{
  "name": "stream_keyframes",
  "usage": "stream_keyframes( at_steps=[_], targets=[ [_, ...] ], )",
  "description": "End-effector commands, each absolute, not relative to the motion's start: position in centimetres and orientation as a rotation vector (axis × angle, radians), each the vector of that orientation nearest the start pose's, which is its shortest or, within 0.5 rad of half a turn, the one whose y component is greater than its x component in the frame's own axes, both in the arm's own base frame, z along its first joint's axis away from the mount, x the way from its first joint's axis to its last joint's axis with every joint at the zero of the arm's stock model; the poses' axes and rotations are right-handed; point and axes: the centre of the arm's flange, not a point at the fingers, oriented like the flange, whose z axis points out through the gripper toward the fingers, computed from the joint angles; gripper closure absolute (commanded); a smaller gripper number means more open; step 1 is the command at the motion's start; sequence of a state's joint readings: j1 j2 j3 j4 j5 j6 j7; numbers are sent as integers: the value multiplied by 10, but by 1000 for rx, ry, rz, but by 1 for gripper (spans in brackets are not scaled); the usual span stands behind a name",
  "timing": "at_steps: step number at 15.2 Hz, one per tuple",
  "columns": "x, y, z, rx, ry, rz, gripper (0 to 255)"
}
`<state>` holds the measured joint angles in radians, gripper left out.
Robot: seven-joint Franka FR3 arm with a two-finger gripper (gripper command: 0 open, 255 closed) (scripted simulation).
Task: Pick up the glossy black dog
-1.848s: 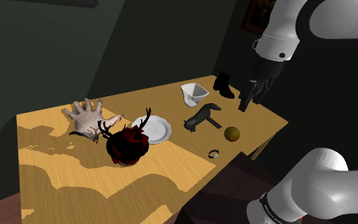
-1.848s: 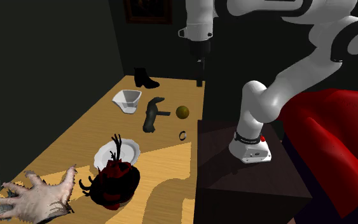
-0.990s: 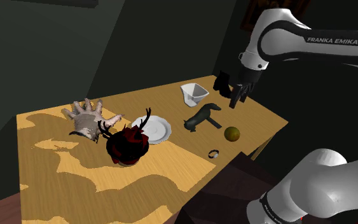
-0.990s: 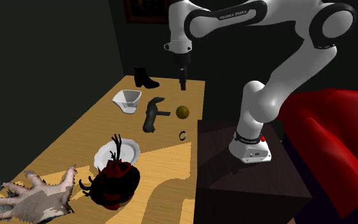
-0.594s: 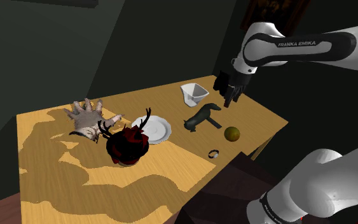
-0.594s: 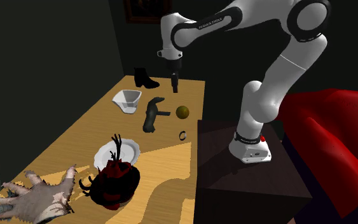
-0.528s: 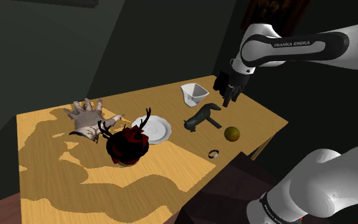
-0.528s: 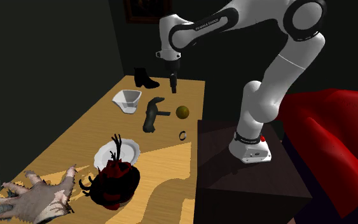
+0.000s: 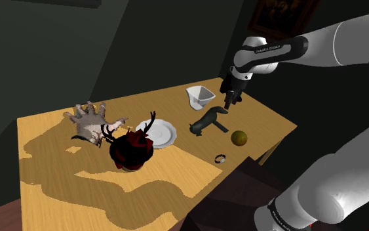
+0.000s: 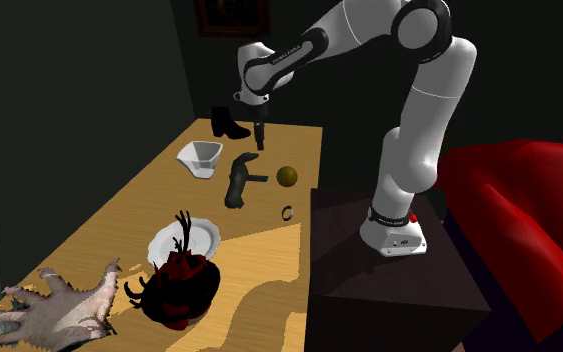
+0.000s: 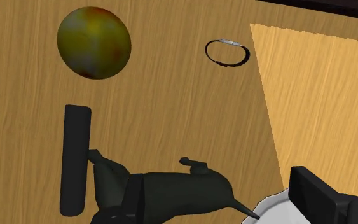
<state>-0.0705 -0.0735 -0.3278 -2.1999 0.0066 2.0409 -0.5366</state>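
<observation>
1. Shoulder view — high beside the stand (image 9: 232, 197), looking down across the wooden table (image 9: 78, 203) toward a dark wall.
2. Second exterior view — from one table end, looking along its length, stand at its right.
3. Wrist view: close overhead, facing down; all three views share the black dog (image 9: 208, 121).

1. I read the table (image 11: 171, 114) as smooth wood with visible grain.
2. I read the dog (image 11: 177, 194) as smooth and dark, with a faint gloss.
3. The ball (image 11: 93, 42) looks matt and mottled.
4. The ring (image 11: 229, 42) shows a metallic glint.
</observation>
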Motion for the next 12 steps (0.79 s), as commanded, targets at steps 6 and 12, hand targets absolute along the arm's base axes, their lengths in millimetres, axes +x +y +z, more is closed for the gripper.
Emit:
stream_keyframes(
  at_steps=[6,12],
  targets=[
    [527,-253,358,-3045,-285,95,0],
    [540,-264,326,-3040,-300,93,0]
  ],
)
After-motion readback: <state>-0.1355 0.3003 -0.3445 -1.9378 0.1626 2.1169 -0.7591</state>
